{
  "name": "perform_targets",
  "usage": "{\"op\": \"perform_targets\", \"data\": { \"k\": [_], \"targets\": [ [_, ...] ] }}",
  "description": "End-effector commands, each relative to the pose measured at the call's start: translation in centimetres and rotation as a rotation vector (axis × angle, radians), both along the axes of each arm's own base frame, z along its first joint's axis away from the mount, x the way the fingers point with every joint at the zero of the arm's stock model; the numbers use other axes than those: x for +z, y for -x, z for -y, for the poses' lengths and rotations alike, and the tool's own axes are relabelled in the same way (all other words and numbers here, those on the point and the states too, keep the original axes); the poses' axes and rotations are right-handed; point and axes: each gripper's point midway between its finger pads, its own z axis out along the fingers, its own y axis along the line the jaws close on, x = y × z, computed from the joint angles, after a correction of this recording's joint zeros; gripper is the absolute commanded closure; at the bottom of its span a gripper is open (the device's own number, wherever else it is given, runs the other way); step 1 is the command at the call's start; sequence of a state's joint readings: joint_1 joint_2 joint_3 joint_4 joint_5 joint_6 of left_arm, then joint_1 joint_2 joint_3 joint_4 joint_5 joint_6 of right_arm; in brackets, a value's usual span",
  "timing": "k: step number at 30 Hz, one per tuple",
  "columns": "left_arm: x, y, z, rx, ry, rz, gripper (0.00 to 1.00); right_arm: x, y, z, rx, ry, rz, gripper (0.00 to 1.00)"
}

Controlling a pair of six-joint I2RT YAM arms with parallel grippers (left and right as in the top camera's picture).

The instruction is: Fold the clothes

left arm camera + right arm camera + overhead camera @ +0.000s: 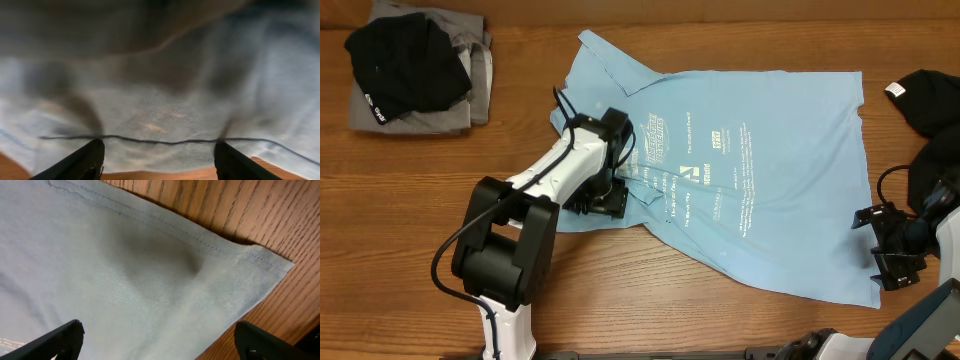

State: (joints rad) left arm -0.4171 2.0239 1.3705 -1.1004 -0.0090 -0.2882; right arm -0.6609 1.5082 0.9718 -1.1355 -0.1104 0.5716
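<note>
Across the middle of the table lay the light-blue T-shirt point(760, 170), back print up, its long axis running left to right as I judged it, with the stitched hem end toward the right arm. The left gripper point(608, 200) sat at the shirt's left edge, jaws spread, cloth just ahead of its fingertips. The right gripper point(892, 250) hovered beside the lower hem corner, jaws wide and empty. Each arm was nearest its own end. I could not read the white print, nor the white tag point(894, 90) on the black garment point(930, 100) at far right.
</note>
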Motion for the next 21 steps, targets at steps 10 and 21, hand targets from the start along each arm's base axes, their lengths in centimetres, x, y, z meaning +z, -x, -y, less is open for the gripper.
{"op": "perform_targets", "data": {
  "k": [10, 21],
  "targets": [
    [-2.0, 1.2, -6.2, 0.233, -0.067, -0.071, 0.33, -0.4, 1.1, -1.3, 0.003, -0.036, -0.013, 0.0],
    [-2.6, 2.2, -10.7, 0.392, -0.079, -0.123, 0.3, -1.7, 1.8, -2.0, 0.002, -0.057, -0.028, 0.0]
  ]
}}
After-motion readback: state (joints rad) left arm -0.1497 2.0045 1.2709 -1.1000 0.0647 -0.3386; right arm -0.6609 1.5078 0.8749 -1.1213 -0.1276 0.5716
